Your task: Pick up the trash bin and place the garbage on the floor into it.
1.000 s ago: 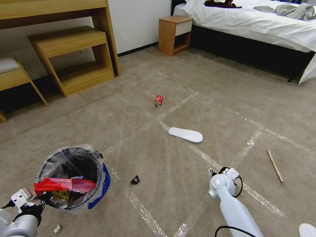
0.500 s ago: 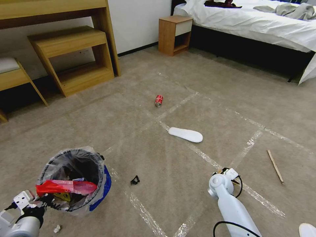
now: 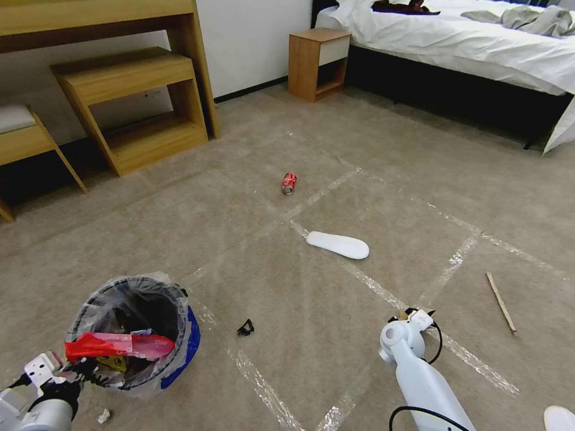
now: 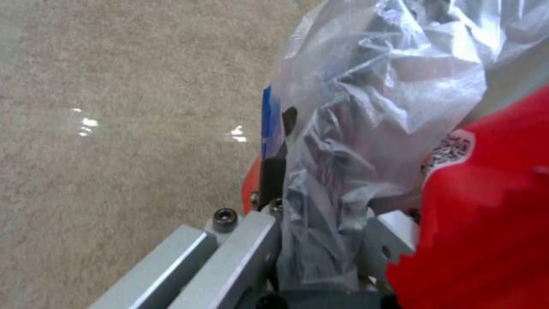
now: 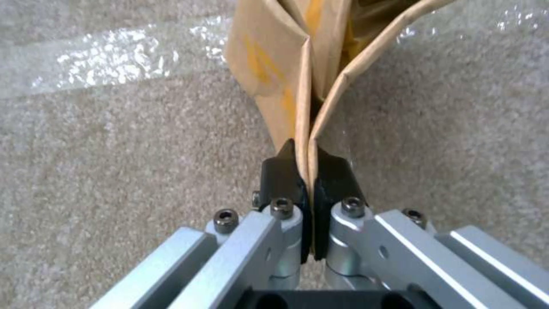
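On the carpet (image 3: 179,233) at the robot's left sits the bin (image 3: 179,350), its bagged rim clenched by the left claw (image 4: 320,240). Farther right, the right claw (image 5: 306,180) pinches one folded cardboard piece (image 5: 286,77). Loose: one white insole (image 3: 338,245), one stick (image 3: 501,302), one red can (image 3: 289,183).

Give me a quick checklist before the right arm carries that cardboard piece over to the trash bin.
1. Right gripper shut on the cardboard piece: ok.
2. Left gripper clamped on the trash bin rim and liner: ok.
3. Bin opening free: not ok, a red wrapper lies across it.
4. Carpet between arm and bin: a small black scrap lies there, low; ok.
5. Cardboard lifted off the floor: cannot tell.
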`<state>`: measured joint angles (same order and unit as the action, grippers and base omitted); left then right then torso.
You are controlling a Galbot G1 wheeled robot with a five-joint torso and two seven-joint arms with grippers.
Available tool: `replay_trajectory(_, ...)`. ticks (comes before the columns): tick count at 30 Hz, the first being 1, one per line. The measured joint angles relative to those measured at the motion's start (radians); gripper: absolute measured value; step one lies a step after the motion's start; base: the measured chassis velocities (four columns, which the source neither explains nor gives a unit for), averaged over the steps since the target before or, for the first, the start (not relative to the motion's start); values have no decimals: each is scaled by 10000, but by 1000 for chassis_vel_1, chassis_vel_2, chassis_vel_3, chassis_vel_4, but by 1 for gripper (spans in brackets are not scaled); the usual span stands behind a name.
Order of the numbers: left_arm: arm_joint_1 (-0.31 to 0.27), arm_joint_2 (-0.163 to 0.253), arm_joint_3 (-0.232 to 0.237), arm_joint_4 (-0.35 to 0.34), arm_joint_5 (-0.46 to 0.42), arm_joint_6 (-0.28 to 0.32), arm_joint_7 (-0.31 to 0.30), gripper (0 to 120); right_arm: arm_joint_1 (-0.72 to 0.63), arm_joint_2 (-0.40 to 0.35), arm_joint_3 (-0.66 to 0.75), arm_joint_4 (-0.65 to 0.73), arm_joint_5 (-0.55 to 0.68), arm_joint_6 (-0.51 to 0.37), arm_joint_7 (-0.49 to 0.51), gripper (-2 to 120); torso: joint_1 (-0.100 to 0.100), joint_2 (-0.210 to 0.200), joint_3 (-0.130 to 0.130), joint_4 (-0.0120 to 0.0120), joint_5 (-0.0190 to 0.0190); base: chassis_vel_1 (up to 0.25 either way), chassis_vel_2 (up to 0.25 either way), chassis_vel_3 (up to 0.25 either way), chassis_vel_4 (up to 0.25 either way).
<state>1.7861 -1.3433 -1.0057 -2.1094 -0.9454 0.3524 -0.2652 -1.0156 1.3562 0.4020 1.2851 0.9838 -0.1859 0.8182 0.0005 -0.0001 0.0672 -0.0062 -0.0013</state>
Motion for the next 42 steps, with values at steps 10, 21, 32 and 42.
replay_trajectory(10,-68,149,27,-214,-56,123,-108,0,-1009,-983,-153,2675,-96,2517,-3034,0,0,0,-1,-1,0,0,0,0,0)
replay_trajectory(21,-41,158,127,-649,-206,316,-297,0,-866,-3798,-1659,5684,-164,5328,-7052,0,0,0,-1,-1,0,0,0,0,0)
replay_trajectory(32,128,312,265,-1127,-337,598,-439,0,1130,-5783,-5219,6890,-697,7412,-10907,0,0,2,0,2,1,0,0,0,0)
replay_trajectory(42,8,903,633,-1365,-499,939,-604,0,4698,-7500,-8954,7706,-1169,7163,-11322,0,0,1,1,1,-1,0,0,0,0)
